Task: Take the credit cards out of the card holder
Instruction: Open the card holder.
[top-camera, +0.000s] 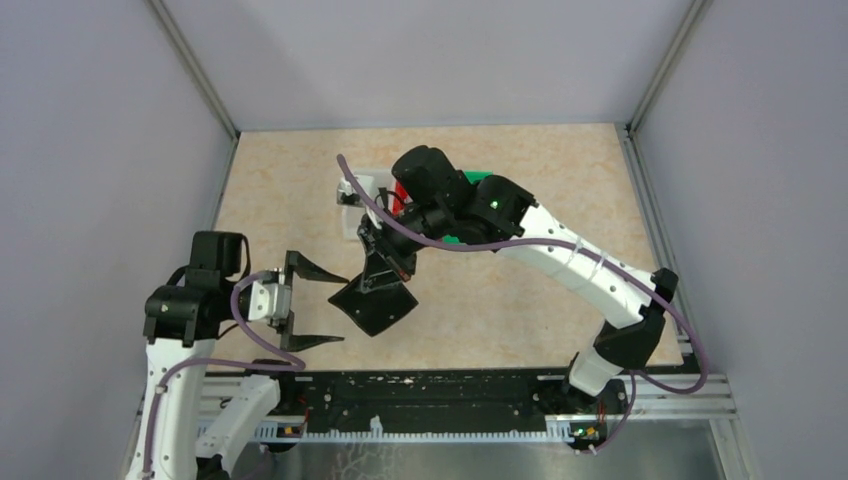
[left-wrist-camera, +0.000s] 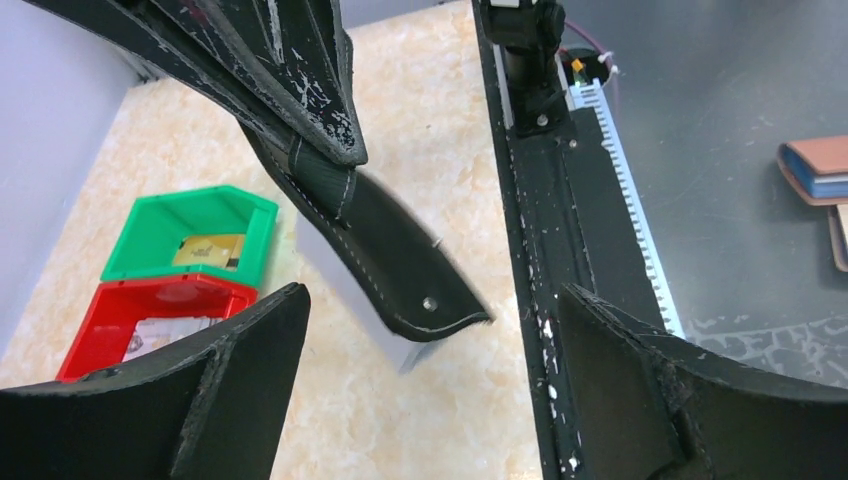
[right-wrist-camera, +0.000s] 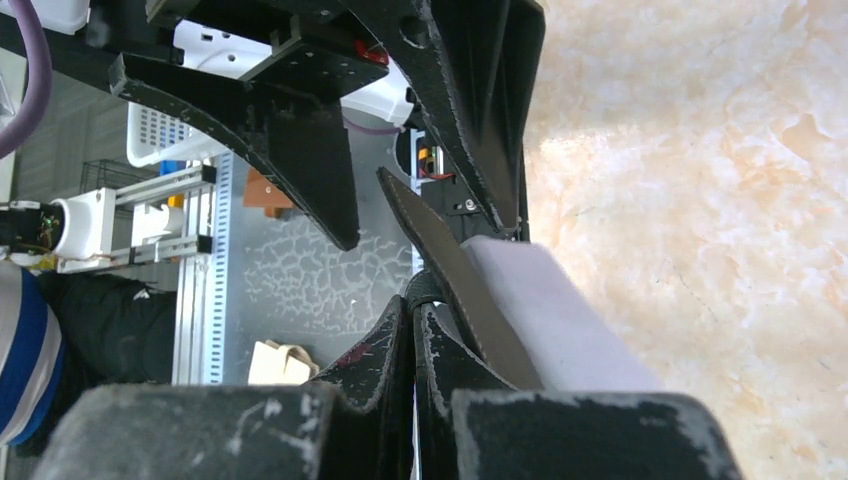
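Note:
The black card holder (top-camera: 375, 302) hangs unfolded above the table. My right gripper (top-camera: 386, 262) is shut on its top edge by the strap (right-wrist-camera: 425, 290). In the left wrist view the holder's flap (left-wrist-camera: 400, 265) dangles with a silvery grey credit card (left-wrist-camera: 335, 285) behind it, and the card's corner pokes out below the flap. The same card (right-wrist-camera: 545, 310) runs alongside the holder in the right wrist view. My left gripper (top-camera: 318, 306) stands open just left of the holder with nothing between its fingers. A gold card (left-wrist-camera: 208, 250) lies in the green bin (left-wrist-camera: 150, 225). A pale card (left-wrist-camera: 165, 332) lies in the red bin (left-wrist-camera: 100, 320).
White bin (top-camera: 360, 195), red bin (top-camera: 400, 195) and green bin (top-camera: 478, 178) stand in a row behind the right arm. The black rail (top-camera: 440, 400) runs along the table's near edge. Grey walls close in the left, right and back sides.

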